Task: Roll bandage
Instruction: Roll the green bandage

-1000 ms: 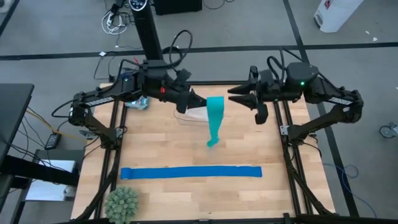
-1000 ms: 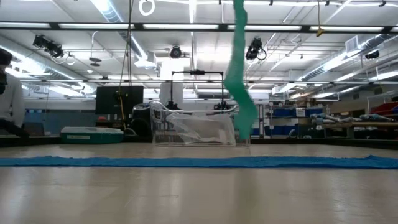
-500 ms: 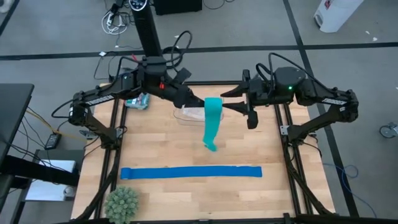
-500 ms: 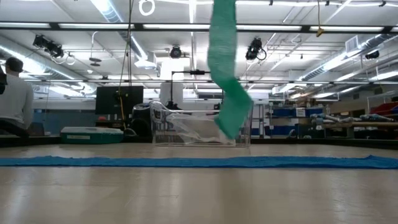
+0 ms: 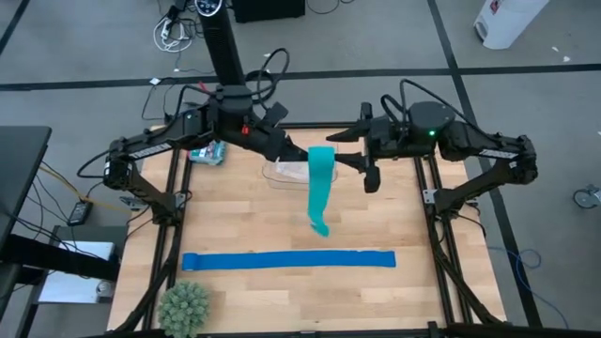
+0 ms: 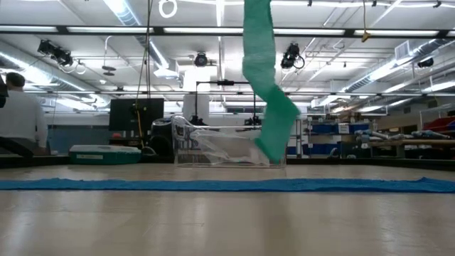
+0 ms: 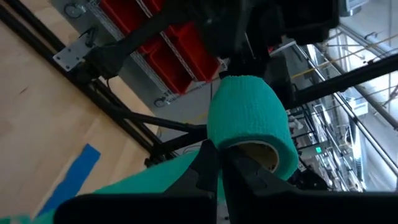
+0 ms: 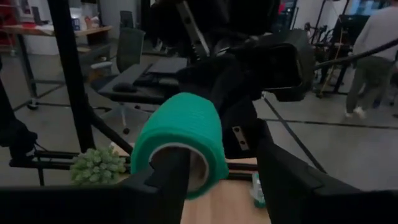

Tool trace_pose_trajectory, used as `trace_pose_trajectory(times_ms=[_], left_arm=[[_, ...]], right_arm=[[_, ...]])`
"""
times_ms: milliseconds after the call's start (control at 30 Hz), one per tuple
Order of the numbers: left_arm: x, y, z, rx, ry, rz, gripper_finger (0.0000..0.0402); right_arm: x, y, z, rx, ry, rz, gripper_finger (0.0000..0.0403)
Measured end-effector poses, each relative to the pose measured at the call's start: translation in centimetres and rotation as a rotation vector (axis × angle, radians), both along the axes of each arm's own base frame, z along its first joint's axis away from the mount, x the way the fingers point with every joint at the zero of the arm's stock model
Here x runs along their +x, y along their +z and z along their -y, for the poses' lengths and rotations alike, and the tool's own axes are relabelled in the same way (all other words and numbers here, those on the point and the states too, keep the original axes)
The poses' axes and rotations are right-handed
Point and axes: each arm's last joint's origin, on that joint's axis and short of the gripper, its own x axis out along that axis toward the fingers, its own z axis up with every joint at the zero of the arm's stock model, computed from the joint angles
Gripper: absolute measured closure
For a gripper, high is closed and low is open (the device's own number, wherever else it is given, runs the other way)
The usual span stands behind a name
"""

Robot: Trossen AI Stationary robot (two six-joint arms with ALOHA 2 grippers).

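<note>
The teal bandage is partly wound into a roll [image 5: 322, 156], held high over the table's far middle. Its loose tail [image 5: 319, 207] hangs down from the roll and ends above the wood [image 6: 274, 146]. My left gripper [image 5: 305, 155] is shut on the roll from the left. My right gripper [image 5: 340, 156] is open and reaches in from the right. One of its fingers [image 8: 168, 180] stands at the roll's hollow end [image 8: 181, 167], the other [image 8: 286, 177] outside the roll. My left gripper pinches the roll's wall at its open end [image 7: 231, 148], one finger [image 7: 249, 174] at the hollow core and one [image 7: 205, 169] outside. The fingers come level from the table's left. The roll is lifted clear, lying about level, and the tail hangs slack below it. My right gripper is open around the roll's other end; whether a finger touches it, I cannot tell.
A royal-blue strip [image 5: 288, 260] lies flat across the near half of the table. A clear plastic container [image 5: 286, 174] stands under the roll. A green spiky ball [image 5: 185, 305] sits at the near left corner. A person [image 6: 18, 117] shows beyond the table.
My right gripper has moved toward the table's left, up to the roll, staying open. The roll has stayed in my left gripper, and its hanging tail has swung from side to side.
</note>
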Motion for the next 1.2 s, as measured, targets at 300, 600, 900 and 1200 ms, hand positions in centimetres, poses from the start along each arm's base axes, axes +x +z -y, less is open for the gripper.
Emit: trace_pose_trajectory(times_ms=[300, 600, 900, 1200], left_arm=[[0.0, -0.1, -0.5, 0.007, 0.006, -0.004, 0.0372], [-0.3, 0.6, -1.2, 0.165, 0.019, 0.096, 0.03], [-3.5, 3.0, -3.6, 0.263, 0.014, 0.24, 0.026], [-9.5, 3.4, -3.0, 0.601, 0.152, 0.083, 0.0268]], right_arm=[[1.9, -1.1, -0.2, 0.107, 0.073, -0.046, 0.038], [0.2, -0.2, -0.2, 0.165, 0.078, -0.016, 0.0399], [-2.9, 0.5, 0.0, 0.243, 0.075, -0.048, 0.0402], [-4.4, -0.5, 0.9, 0.582, 0.027, -0.199, 0.0403]])
